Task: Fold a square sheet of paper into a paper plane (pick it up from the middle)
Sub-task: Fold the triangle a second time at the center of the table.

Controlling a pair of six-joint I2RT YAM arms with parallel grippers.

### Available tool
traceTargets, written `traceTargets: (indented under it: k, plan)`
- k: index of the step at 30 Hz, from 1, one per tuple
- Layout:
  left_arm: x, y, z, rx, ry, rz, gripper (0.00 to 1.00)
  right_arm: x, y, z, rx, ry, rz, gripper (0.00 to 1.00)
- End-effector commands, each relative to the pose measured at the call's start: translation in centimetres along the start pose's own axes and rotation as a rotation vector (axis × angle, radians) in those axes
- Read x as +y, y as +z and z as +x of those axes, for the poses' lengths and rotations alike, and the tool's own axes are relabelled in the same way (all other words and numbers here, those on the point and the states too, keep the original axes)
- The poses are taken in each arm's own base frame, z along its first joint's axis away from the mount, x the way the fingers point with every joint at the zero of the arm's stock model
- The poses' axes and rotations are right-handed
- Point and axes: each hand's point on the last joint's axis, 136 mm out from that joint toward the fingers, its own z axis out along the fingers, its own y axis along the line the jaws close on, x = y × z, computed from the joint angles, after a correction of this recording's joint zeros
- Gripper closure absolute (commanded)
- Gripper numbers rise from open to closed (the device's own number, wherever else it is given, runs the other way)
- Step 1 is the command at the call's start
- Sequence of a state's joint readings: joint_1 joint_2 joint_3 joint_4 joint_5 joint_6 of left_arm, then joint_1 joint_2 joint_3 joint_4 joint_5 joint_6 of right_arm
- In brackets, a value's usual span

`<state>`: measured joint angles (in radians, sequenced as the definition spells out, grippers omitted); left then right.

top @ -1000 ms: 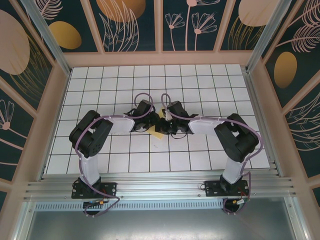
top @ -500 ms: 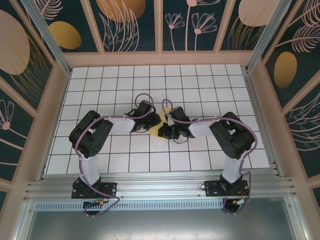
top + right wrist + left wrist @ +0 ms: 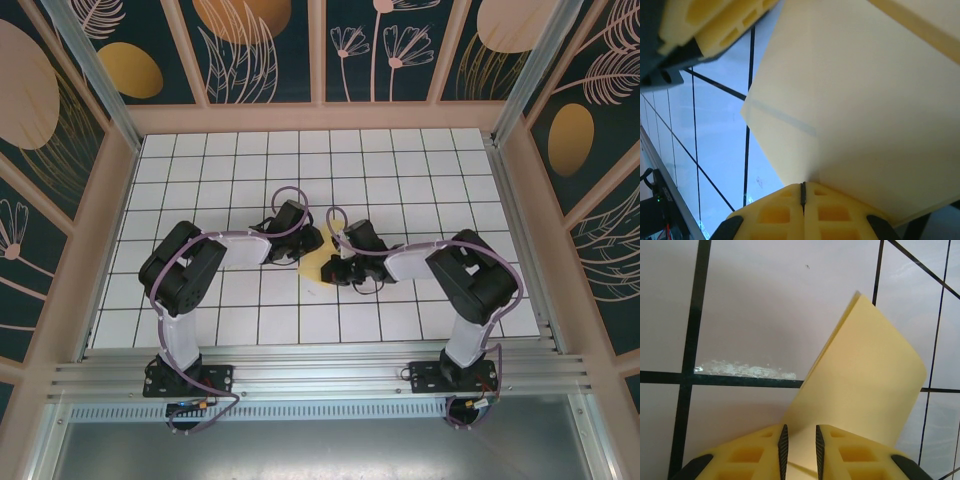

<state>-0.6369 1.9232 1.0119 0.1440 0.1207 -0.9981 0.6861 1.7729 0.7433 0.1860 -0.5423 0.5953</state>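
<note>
While only the right gripper pinches it, the square sheet of paper (image 3: 320,267) spans the gap between them, folded over. Left gripper (image 3: 799,432): jaws part open over the sheet, and the sheet runs up-right from them. Right gripper (image 3: 803,187): jaws pressed together on the sheet's right edge. Both arms equally near.

Top view: left gripper (image 3: 306,246) and right gripper (image 3: 336,268) meet mid-frame over the table (image 3: 400,180), with the square sheet of paper (image 3: 318,264) between them. Left wrist view: sheet runs from the finger gap at bottom centre toward upper right. Right wrist view: sheet spreads up-right from the pinched fingers, left gripper at upper left.
</note>
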Motion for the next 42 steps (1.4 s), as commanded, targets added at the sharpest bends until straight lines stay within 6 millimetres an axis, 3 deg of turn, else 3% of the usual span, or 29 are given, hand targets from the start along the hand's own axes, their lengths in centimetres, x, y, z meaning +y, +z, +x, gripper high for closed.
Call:
traceTargets:
  k: [1,9,13,19,24,28,32,39,42]
  plan:
    - [-0.4,-0.7,-1.5,-0.049,0.016,-0.013,0.76,-4.1,-0.4,6.5,0.206,0.097,0.121,0.95]
    - [-0.2,-1.2,-1.3,-0.048,0.026,-0.012,0.75,-4.1,-0.8,6.6,0.197,0.093,0.127,0.95]
    - [-2.2,-3.1,-1.6,-0.062,0.038,0.073,0.76,-3.9,-0.7,6.2,0.190,0.090,0.118,0.95]
    - [-3.5,-5.1,1.5,0.033,0.011,0.255,0.86,-3.6,-0.7,5.5,0.169,0.081,0.121,0.94]
    - [-3.6,-4.5,4.3,0.138,0.013,0.325,0.89,-3.5,-0.7,5.2,0.156,0.082,0.124,0.94]
    - [-3.6,-3.7,5.1,0.175,-0.006,0.363,0.89,-3.6,-0.7,5.0,0.151,0.084,0.126,0.94]
    - [-2.7,-2.3,5.1,0.177,-0.017,0.321,0.88,-3.6,-0.7,5.2,0.151,0.088,0.127,0.94]
    - [2.1,-0.3,5.2,0.138,-0.014,0.115,0.89,-3.2,-0.9,5.1,0.148,0.083,0.117,0.93]
    - [3.1,0.1,5.7,0.148,-0.011,0.085,0.89,-2.4,-1.3,4.8,0.137,0.074,0.087,0.93]
